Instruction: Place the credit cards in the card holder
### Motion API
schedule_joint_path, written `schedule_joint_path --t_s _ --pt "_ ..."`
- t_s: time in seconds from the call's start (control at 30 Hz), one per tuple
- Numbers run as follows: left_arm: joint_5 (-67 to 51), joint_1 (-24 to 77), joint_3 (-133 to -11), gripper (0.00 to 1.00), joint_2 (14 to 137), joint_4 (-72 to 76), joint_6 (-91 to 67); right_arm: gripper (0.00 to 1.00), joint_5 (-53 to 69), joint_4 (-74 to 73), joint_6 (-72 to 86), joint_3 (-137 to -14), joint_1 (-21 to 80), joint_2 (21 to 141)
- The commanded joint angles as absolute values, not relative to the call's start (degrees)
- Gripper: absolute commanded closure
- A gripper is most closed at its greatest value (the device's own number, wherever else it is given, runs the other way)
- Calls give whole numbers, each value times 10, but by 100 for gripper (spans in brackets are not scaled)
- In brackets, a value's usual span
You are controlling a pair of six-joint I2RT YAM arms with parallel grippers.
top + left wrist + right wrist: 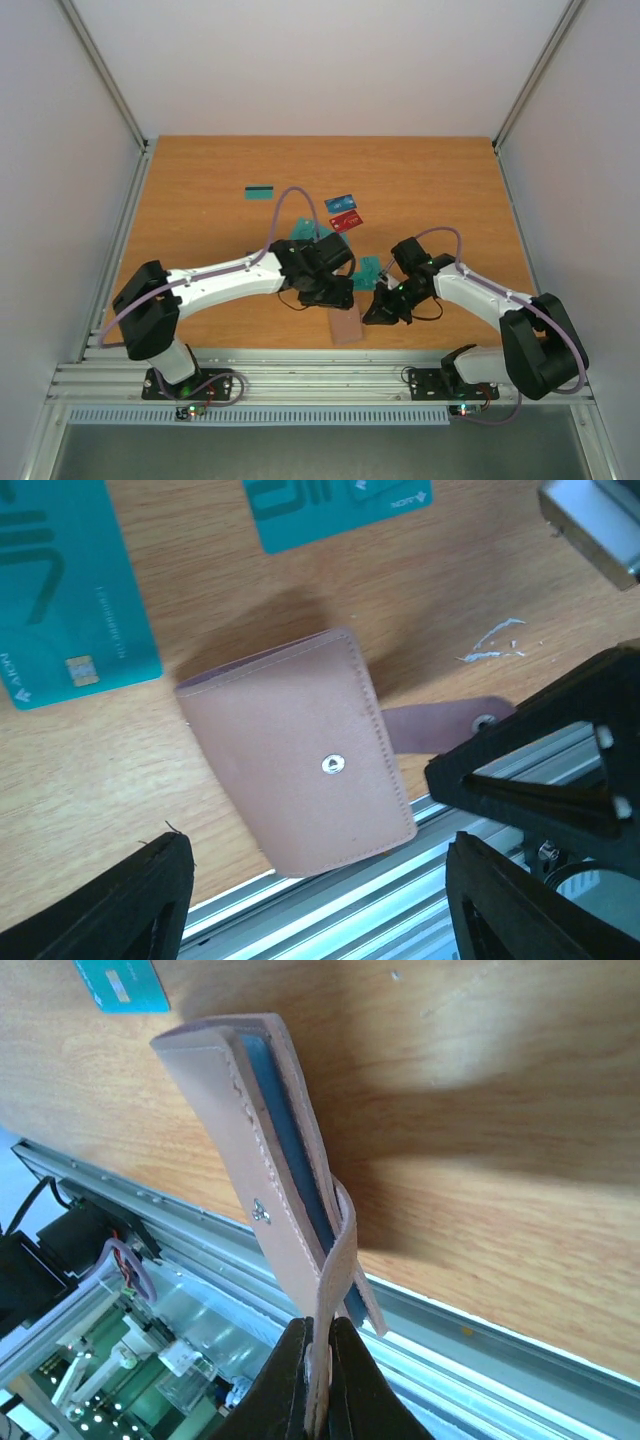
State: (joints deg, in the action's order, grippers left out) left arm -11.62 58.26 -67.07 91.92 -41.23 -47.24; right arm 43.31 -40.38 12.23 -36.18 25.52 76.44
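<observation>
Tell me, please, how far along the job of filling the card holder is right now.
Done: a blue card edge shows inside the tan leather card holder. In hand: the right pincer is shut on the holder's strap; the left pincer hovers open above it, empty. Left: a teal card, a blue card, a red card and others lie loose on the wooden table.

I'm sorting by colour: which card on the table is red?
The red card, beside the blue card on its near side; all others are teal or dark blue cards.
</observation>
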Motion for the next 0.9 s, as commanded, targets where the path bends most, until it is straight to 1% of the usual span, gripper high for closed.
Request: schedule_joint_path --t_s 0.0,0.17,0.43,0.87 --pt "-65 616 -747 29 974 -498 -473 99 442 -425 156 -342 259 727" --pt "-63 633 -787 29 1025 -515 -484 99 457 -430 174 -334 259 682" --pt "-65 634 -838 29 1081 -522 -469 99 460 -430 180 -331 259 665" --pt "-75 633 -831 28 1111 -485 -473 99 454 -441 185 -337 259 648"
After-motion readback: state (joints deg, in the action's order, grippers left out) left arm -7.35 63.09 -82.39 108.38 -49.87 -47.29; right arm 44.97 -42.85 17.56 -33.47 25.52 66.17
